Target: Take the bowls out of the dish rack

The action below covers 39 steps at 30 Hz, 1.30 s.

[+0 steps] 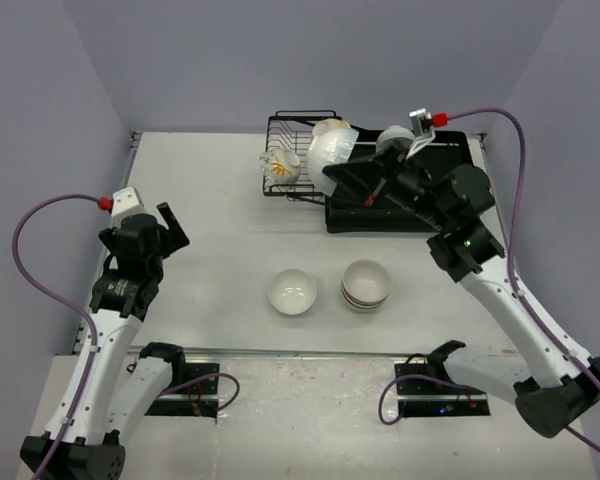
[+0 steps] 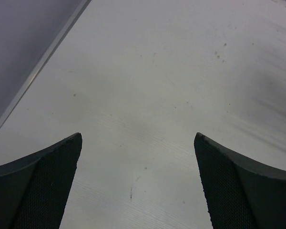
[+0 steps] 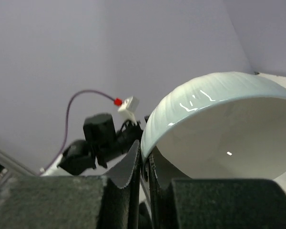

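The white bowl [image 3: 219, 129] is pinched by its rim between the closed fingers [image 3: 126, 174] of the right gripper [image 3: 144, 160] — the right wrist view shows that clamp, with the bowl swelling up and right of the tips. Only the top view places it at the dish rack [image 1: 298, 120], with a flowered bowl [image 1: 283, 165] just beyond the fingertips. The left gripper [image 2: 138, 138] is spread wide — only table [image 2: 148, 71] shows between its fingers.

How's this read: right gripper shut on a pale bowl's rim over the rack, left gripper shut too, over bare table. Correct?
One error: the left gripper is open, spread wide over the bare table, as the left wrist view shows. The rest stands: the right gripper is shut on the rim of the pale bowl over the dish rack.
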{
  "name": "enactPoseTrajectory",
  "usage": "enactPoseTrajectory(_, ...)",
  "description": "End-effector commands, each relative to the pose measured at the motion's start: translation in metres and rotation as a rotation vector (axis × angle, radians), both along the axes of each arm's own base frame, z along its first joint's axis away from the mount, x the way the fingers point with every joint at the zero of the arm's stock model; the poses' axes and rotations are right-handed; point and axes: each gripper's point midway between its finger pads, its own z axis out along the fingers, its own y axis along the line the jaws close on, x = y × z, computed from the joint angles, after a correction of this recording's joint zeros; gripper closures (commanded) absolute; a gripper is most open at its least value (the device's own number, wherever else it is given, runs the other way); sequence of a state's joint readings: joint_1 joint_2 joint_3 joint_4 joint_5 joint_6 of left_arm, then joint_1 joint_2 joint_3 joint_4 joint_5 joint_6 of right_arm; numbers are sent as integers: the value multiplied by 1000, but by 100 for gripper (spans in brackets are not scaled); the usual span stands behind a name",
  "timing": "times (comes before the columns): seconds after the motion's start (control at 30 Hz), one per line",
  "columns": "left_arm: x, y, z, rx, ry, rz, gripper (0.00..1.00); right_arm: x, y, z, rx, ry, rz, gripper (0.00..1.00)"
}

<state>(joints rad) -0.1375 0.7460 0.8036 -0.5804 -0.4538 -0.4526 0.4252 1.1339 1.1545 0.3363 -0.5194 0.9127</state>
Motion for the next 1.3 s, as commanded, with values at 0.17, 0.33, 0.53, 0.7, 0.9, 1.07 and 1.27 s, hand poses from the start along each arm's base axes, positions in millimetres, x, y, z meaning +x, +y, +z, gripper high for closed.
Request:
enactPoseTrajectory(0.17, -4, 10, 18, 1, -60, 58, 0, -33, 29, -125, -777, 87, -155, 100)
enactPoseTrajectory(0.33, -6, 9, 18, -3, -68, 51, 0, -70, 62, -197, -1163, 121, -85, 100)
enactPoseTrajectory(0.53, -8, 9, 20, -5, -78, 46, 0, -90, 77, -259, -1457, 143, -4, 100)
enactPoseTrajectory(0.7, -10, 9, 23, -7, -95, 46, 0, -92, 88, -300, -1588, 185, 53, 100)
enactPoseTrajectory(0.9, -10, 8, 23, -7, -92, 39, 0, -102, 105, -327, -1696, 184, 130, 100)
enactPoseTrajectory(1.07, -10, 8, 23, -9, -95, 36, 0, -110, 113, -335, -1715, 187, 175, 100)
enactPoseTrajectory(1.27, -10, 7, 23, -8, -94, 33, 0, -120, 114, -349, -1759, 211, 217, 100)
